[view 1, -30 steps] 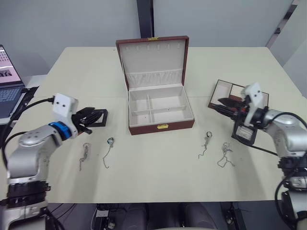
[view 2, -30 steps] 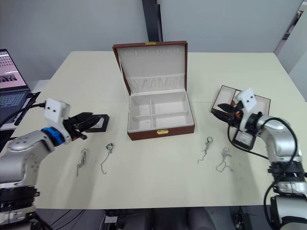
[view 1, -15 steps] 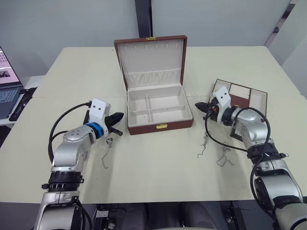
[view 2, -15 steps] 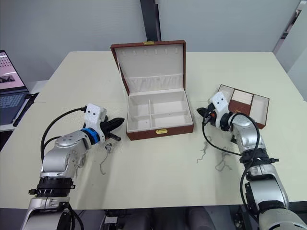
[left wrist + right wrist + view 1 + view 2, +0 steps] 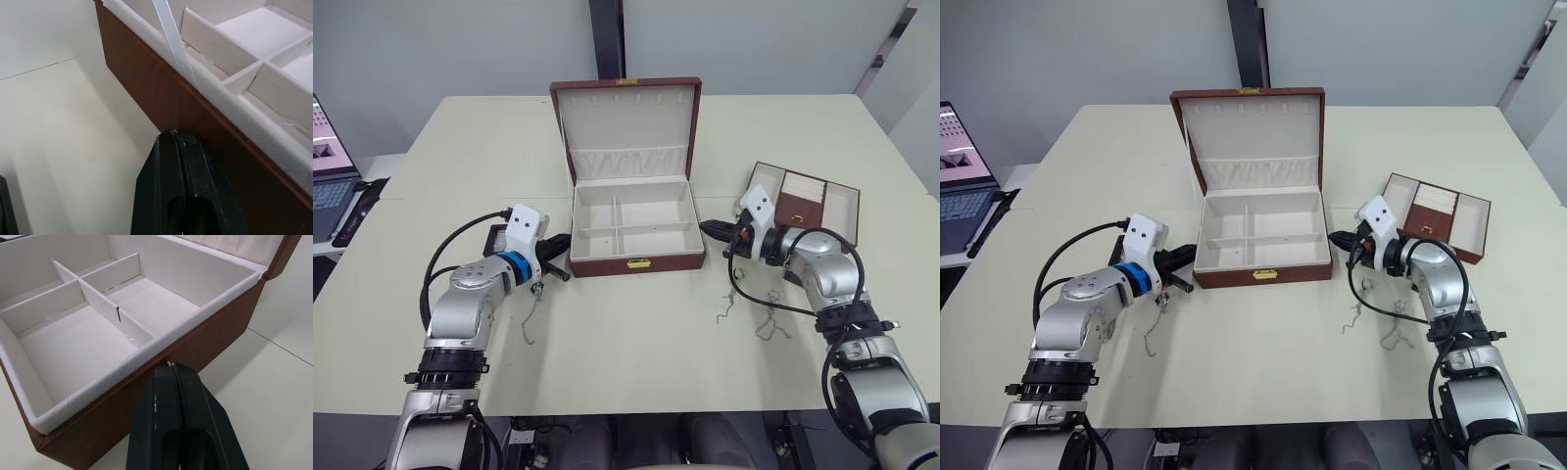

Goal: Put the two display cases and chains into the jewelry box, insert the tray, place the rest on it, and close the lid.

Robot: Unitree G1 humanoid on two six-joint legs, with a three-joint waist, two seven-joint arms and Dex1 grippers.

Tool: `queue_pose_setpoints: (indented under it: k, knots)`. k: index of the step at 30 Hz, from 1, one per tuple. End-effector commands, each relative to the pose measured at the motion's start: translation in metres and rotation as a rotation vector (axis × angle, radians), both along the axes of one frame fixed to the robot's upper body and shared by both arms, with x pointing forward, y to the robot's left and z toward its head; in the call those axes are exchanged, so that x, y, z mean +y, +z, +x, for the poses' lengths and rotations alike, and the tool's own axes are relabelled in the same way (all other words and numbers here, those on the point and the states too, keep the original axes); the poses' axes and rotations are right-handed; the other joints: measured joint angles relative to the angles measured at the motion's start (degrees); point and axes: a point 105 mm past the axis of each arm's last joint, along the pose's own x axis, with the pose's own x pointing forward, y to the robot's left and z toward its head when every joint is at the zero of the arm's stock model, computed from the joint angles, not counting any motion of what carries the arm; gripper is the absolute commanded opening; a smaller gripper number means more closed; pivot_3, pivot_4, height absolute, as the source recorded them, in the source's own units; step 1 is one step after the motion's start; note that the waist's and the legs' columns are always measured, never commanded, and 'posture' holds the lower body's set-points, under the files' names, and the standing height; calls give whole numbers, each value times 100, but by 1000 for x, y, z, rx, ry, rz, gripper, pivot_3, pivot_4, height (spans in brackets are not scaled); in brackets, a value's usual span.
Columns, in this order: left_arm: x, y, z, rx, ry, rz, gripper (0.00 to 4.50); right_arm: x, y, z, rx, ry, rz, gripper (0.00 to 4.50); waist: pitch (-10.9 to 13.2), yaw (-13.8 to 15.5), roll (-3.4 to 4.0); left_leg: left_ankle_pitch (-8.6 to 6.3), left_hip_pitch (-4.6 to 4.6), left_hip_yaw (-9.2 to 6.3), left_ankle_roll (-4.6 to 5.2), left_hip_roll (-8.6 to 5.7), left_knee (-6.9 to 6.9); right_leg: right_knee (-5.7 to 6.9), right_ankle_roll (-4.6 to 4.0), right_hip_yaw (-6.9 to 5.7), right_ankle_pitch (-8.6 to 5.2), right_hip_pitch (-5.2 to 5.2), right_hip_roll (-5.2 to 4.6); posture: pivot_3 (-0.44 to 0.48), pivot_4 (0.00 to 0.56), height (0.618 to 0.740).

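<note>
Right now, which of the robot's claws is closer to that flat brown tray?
Right. The right gripper sits between the jewelry box and the tray; the left gripper is beside the box's left side.

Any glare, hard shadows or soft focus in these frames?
Head views: even light, no glare, faint shadows beside the jewelry box. Left wrist view: the left gripper casts soft bands of shadow on the table. Right wrist view: the right gripper looks soft up close.

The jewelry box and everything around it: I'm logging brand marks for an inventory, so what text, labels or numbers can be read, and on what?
None can be read.
Jewelry box: plain wood-look sides, gold clasp, no lettering.
Lid: cream lining, no print.
Tray: no marks.
Laptop: screen shows shapes, too small to read.
</note>
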Motion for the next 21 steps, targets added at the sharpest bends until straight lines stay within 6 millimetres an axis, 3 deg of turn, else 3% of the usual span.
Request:
queue_pose_setpoints:
  k: [1, 9, 21]
  knots:
    - [-31, 15, -18, -26, -185, -46, 0, 20, 7, -19, 1, 133, 43, 9, 0, 3, 0, 0, 0, 0, 0, 0, 0, -1, 0, 1, 0, 0, 0, 0, 150, 740]
    - [-31, 8, -37, 25, -221, -27, 0, 21, -3, -46, 65, 168, 53, 9, -1, 11, 0, -9, 3, -3, 17, -1, 0, 0, 0, 2, 0, 4, 1, 0, 150, 740]
    - [-23, 3, -38, 32, -185, -14, 0, 17, -6, -52, 87, 141, 58, 9, -1, 11, -1, -12, 4, -4, 22, -1, -1, -1, 0, 2, 0, 5, 1, 0, 150, 740]
